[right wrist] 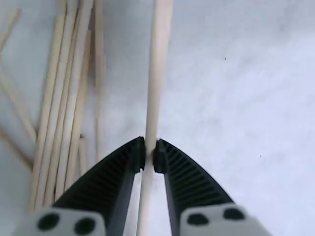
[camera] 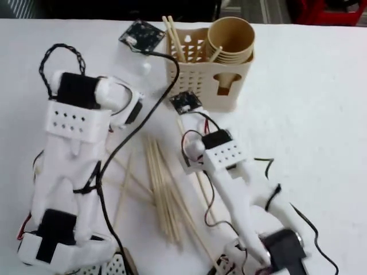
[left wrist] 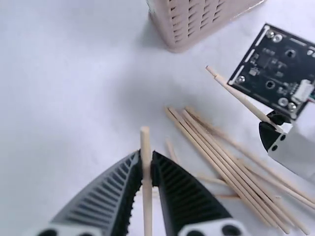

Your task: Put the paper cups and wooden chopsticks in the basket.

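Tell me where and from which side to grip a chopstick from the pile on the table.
Take an outer chopstick near mid-length, from above, closing across its width. It lies flat on the table, apart from the pile, so both sides look free.

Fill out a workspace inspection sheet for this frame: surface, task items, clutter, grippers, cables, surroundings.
Surface: white table, bare to one side.
Job's things: basket upright, holding stacked paper cups and a few standing chopsticks; loose chopsticks lie piled between the arms.
Clutter: nothing seen.
Grippers: left gripper shut on one chopstick; right gripper shut on another chopstick.
Cables: black cables run along both arms; one crosses the table beside the pile.
Surroundings: dark area and a red object beyond the far edge.
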Robot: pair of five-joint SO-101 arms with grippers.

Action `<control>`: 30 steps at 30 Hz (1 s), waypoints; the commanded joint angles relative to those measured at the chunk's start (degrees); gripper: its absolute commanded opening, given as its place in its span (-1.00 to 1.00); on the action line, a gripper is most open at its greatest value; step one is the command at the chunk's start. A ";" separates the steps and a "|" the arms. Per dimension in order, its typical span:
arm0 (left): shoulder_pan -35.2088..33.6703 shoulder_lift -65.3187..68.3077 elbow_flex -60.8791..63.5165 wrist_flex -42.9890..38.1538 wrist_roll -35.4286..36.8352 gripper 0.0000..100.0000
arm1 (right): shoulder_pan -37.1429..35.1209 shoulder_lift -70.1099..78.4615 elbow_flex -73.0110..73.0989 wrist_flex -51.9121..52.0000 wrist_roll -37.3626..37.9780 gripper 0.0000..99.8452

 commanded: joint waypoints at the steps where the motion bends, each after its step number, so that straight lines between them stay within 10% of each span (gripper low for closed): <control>1: -0.48 -5.76 -5.01 0.35 -0.62 -0.96 | -0.13 -7.52 -2.64 2.42 0.26 -0.97; 20: -7.25 -29.05 -4.22 0.09 -0.62 -0.96 | -0.04 -24.13 -24.26 9.89 -0.09 -0.97; 30: -8.31 -42.95 12.48 -5.27 -0.97 -0.96 | 0.13 -24.04 -29.80 -15.08 0.35 -0.97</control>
